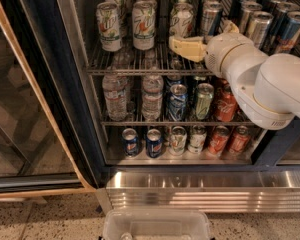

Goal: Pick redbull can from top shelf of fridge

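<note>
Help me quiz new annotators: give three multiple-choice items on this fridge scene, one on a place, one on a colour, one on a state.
1. Where is the claw?
A) down by the floor
B) in front of the top shelf, at its front rail
C) at the lowest rack

2. What colour are the front left cans on the top shelf?
A) white and green
B) red
C) black

3. How is the redbull can placed?
A) tipped on its side
B) lifted out in the claw
C) upright on the top shelf

Answers:
1 B: the claw hangs level with the top shelf's rail, near the middle of the row.
2 A: their labels are white with green print.
3 C: it stands on end at the right of the shelf, apart from the claw.
</note>
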Action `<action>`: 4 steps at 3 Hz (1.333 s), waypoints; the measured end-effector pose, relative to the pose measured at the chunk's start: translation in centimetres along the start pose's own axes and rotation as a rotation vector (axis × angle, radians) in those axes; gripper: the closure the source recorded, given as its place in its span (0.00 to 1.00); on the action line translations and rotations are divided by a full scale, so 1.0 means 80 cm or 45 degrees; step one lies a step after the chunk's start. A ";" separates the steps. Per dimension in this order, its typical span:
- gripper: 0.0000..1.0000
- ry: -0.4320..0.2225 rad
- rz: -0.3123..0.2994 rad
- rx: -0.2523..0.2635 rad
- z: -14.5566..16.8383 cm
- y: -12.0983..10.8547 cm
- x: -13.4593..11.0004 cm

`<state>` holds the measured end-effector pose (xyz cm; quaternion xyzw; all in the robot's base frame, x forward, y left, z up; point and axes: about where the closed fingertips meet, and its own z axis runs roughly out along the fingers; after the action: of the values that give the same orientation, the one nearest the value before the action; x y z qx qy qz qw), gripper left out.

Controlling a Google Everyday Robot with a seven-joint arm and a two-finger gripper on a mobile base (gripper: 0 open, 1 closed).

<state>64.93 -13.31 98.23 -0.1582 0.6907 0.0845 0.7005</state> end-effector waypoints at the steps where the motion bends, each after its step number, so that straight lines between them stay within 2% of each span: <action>1: 0.12 -0.006 0.003 0.051 -0.006 -0.016 -0.002; 3: 0.12 -0.014 0.012 0.129 -0.013 -0.040 -0.002; 4: 0.12 -0.014 0.012 0.129 -0.013 -0.040 -0.002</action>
<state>64.98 -16.64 98.77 -0.1187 0.6911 0.0536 0.7109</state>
